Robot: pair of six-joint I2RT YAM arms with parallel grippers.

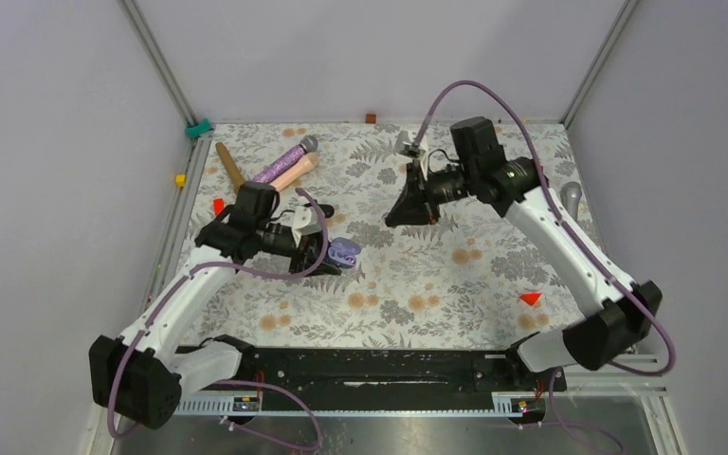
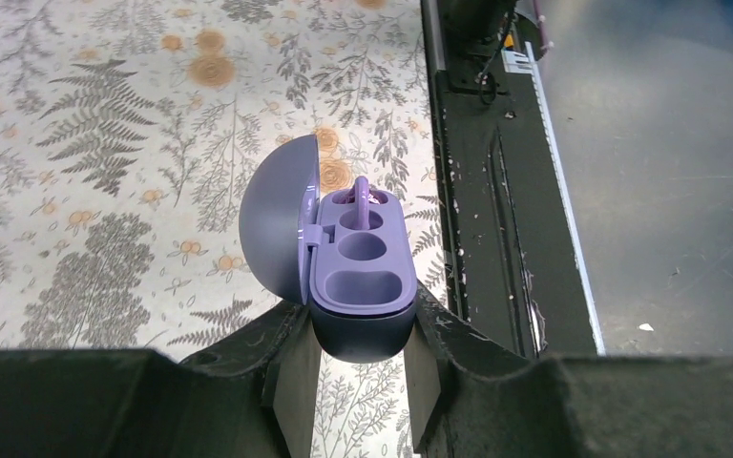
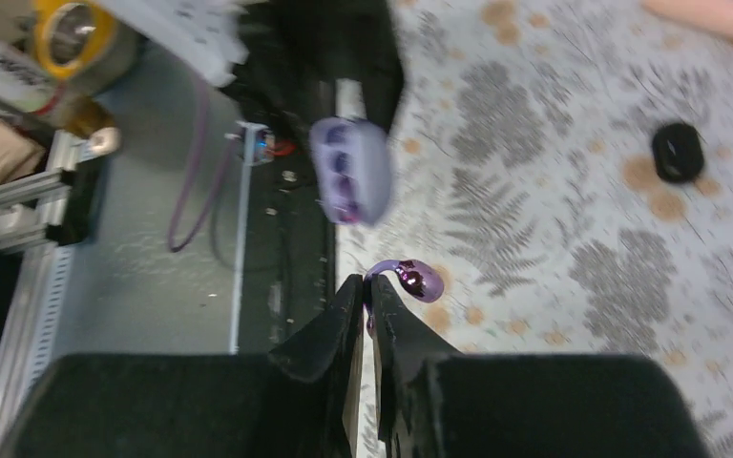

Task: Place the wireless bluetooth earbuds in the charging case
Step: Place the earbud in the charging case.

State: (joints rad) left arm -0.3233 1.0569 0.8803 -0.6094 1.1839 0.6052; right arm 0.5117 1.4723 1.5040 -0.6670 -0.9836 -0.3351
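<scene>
Task partly done: one purple earbud [image 2: 361, 196] sits seated in the open charging case [image 2: 363, 286], which the left gripper [image 2: 363, 329] clamps well above the table. The right gripper [image 3: 370, 298], extended over mid-table and apart from the case, pinches a second purple earbud [image 3: 420, 280] by its stem; its insertion is outstanding.

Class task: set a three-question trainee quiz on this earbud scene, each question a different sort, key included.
1. True or false: the left gripper holds the charging case with its lid closed.
2. What do the right gripper's jaws pinch? A) a coin B) a purple earbud C) nothing
3. Fill in: seen from above, the microphones lie nearer the ___ arm.
Key: 1 false; 2 B; 3 left.
</scene>
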